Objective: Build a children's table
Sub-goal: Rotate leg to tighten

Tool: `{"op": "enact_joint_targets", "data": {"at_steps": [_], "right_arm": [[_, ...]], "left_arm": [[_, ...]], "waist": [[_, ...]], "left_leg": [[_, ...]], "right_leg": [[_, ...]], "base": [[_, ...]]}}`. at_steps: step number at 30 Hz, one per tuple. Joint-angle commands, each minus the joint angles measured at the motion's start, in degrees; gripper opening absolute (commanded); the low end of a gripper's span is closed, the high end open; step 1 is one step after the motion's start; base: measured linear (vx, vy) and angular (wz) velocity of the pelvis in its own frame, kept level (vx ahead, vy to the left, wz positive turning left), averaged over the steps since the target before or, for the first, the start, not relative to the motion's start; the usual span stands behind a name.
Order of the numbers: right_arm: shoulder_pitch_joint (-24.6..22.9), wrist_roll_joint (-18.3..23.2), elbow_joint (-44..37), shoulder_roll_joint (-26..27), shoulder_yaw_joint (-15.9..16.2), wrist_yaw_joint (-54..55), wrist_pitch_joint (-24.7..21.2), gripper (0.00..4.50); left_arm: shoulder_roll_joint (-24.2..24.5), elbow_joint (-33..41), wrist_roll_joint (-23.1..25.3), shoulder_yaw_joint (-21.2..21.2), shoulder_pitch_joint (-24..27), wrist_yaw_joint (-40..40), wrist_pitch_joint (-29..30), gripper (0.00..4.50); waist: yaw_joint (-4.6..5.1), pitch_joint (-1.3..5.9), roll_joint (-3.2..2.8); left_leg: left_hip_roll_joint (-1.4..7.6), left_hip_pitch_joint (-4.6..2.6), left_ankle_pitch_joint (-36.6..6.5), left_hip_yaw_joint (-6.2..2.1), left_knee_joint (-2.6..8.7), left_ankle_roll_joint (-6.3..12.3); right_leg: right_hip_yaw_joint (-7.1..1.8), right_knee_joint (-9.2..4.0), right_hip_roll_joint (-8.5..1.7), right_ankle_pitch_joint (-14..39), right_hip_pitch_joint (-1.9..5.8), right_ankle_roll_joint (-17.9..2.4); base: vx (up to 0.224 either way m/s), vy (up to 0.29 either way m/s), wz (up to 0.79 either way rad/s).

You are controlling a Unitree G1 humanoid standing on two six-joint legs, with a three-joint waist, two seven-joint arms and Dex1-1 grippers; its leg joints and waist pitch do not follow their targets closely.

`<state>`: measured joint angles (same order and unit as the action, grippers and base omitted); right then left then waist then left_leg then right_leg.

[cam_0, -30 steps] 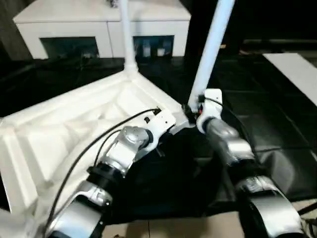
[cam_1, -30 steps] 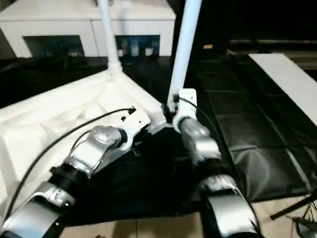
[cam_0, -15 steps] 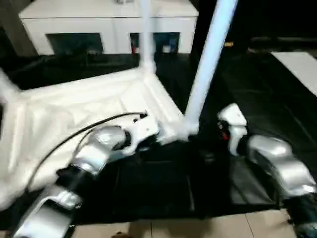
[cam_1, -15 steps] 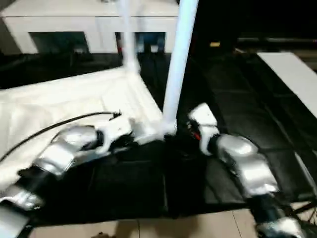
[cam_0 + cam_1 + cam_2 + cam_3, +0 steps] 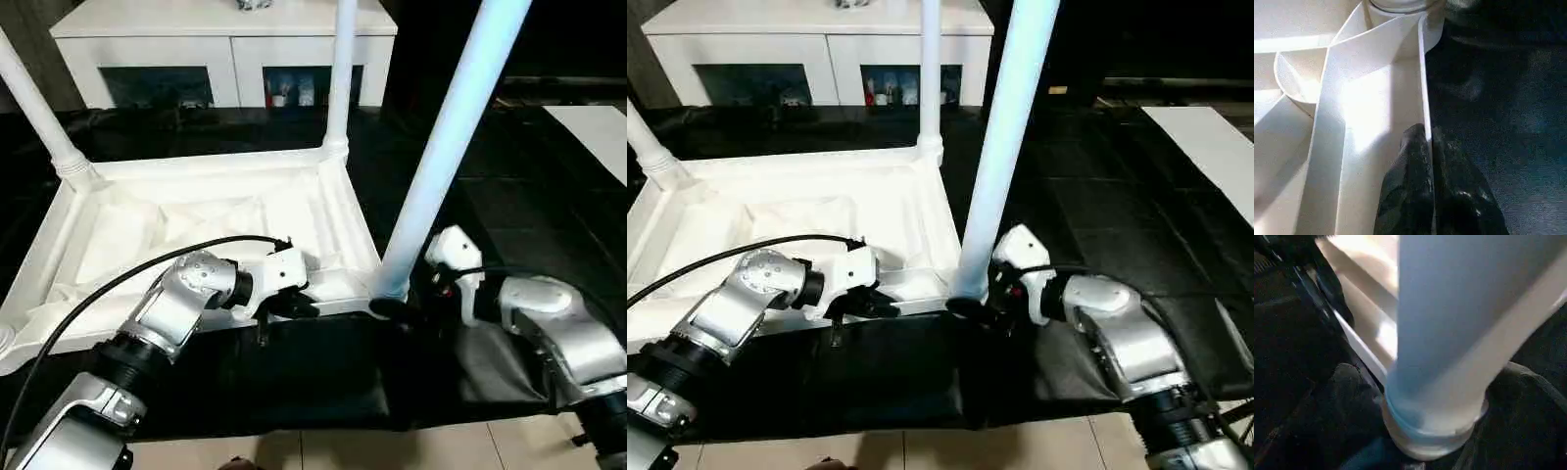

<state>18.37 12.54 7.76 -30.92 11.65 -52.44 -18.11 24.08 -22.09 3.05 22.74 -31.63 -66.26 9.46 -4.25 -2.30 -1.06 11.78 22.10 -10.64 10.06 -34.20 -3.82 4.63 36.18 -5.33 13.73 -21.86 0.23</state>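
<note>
Left eye view, centre right: my right pincer (image 5: 397,311) has spread wide around the leg (image 5: 446,147) base — a second ago it gripped; leg stands socketed; my left pincer (image 5: 1426,147) stays clenched on the tabletop (image 5: 196,220) rim.

A black mat (image 5: 294,382) is spread over a work table, creased at its near edge. Pale floor tiles (image 5: 421,448) are seen in front. A white cabinet (image 5: 225,39) with glass doors is placed behind. A white panel (image 5: 593,132) is seen far right.
</note>
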Motion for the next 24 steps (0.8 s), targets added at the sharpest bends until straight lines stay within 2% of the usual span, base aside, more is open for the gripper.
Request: {"op": "enact_joint_targets", "data": {"at_steps": [1,2,6,12,13,20,23,24], "right_arm": [[2.06,-0.81,0.8,0.63,-0.04,0.35,0.39,4.22],[2.37,-0.83,1.18,0.74,0.07,0.22,0.39,4.02],[2.96,-0.84,2.44,0.88,-0.07,0.4,0.55,3.59],[2.98,-0.66,3.29,1.4,-0.59,0.04,1.09,3.28],[2.97,-0.66,3.3,1.4,-0.59,0.02,1.1,3.01],[2.56,-0.59,4.38,2.42,-1.16,0.56,1.22,2.7],[2.9,-1.16,6.39,4.61,-2.21,4.58,0.94,2.68],[3.94,-2.51,10.16,9.34,-4.36,14.3,-0.51,2.67]], "left_arm": [[-0.14,1.9,-0.39,-0.24,-0.76,-0.9,-2.04,0.0],[-0.15,1.92,-0.41,-0.25,-0.82,-0.88,-1.95,0.0],[0.09,1.87,-0.46,-0.15,-1.0,-0.71,-1.86,0.0],[0.31,1.86,-0.45,-0.09,-0.73,-0.81,-1.97,0.0],[0.32,1.86,-0.44,-0.09,-0.73,-0.81,-1.97,0.0],[0.49,1.78,-0.53,-0.06,-0.57,-1.07,-1.87,0.0],[-0.21,1.34,-0.05,-0.14,-0.47,0.61,-0.72,0.0],[-2.72,-0.22,0.64,-0.83,-0.67,5.17,2.31,0.0]], "waist": [[0.17,3.83,0.35],[0.18,3.86,0.52],[-0.05,3.84,0.39],[-0.16,3.93,0.42],[-0.16,3.93,0.35],[-0.12,3.84,0.44],[-0.02,3.73,0.41],[0.3,3.6,0.41]], "left_leg": [[1.49,-1.0,-1.49,-0.27,3.17,5.4],[1.47,-1.01,-1.16,-0.21,3.11,5.81],[1.56,-1.11,-1.14,-0.2,3.04,6.06],[1.49,-1.08,-0.67,-0.19,2.9,6.27],[1.53,-1.12,-0.9,-0.19,2.91,6.24],[1.46,-1.04,-2.19,-0.15,2.9,5.73],[1.48,-1.1,-3.43,-0.16,3.03,4.97],[1.41,-1.01,-3.83,-0.13,3.13,4.22]], "right_leg": [[-2.84,-2.83,-2.82,-12.01,3.03,-16.49],[-2.84,-2.81,-2.78,-12.38,3.0,-16.53],[-2.87,-2.78,-2.79,-11.4,2.94,-16.52],[-2.88,-2.64,-2.76,-12.17,2.97,-16.61],[-2.87,-2.65,-2.75,-11.85,2.93,-16.62],[-2.98,-2.7,-2.73,-10.1,2.91,-16.49],[-3.01,-2.84,-2.69,-8.09,2.81,-16.29],[-3.08,-2.89,-2.67,-7.09,2.7,-16.14]], "base": [[0.0,0.0,0.0],[0.0,0.0,0.0],[0.0,0.0,0.0],[0.0,0.0,0.0],[0.0,0.0,0.0],[0.0,0.0,0.0],[0.0,0.0,0.0],[0.0,0.0,0.0]]}}
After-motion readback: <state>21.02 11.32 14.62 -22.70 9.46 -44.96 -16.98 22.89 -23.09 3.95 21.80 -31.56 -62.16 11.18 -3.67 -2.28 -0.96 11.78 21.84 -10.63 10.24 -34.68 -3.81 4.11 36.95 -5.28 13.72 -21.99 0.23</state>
